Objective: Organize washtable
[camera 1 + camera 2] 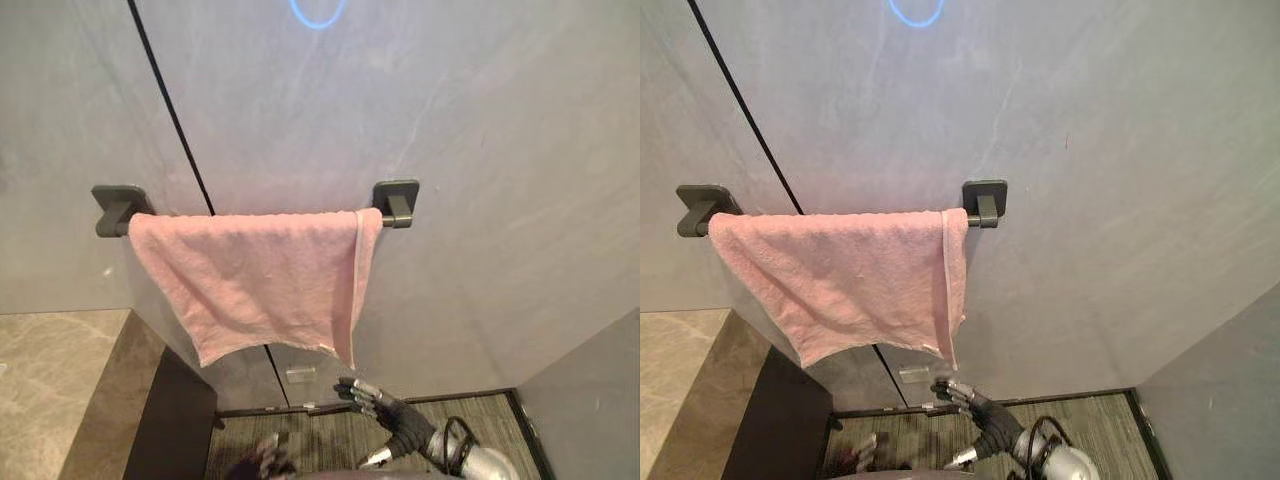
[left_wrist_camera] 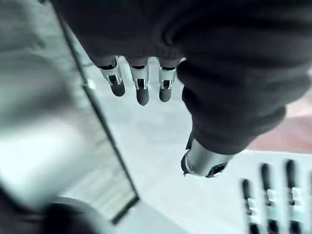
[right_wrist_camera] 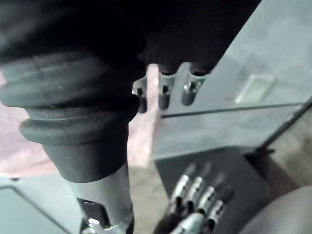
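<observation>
Fingers (image 3: 164, 95) of the right hand (image 1: 402, 422) reach out loosely, slightly apart, with nothing between them and the thumb. The hand is low in the eye views, under the lower right corner of the pink towel (image 1: 255, 280) and clear of it. The left hand (image 2: 219, 97) also has its fingers (image 2: 141, 90) straight and side by side, its thumb apart from them, and it holds nothing. It shows blurred at the bottom edge of the left eye view, to the left of the right hand.

The towel hangs over a dark towel bar (image 1: 397, 203) fixed to the grey wall (image 1: 500, 150). It covers nearly the whole bar between the two brackets, and its right edge is folded over. A beige stone counter (image 1: 50, 380) lies at lower left, and a ribbed floor mat (image 1: 330, 430) lies under the hands.
</observation>
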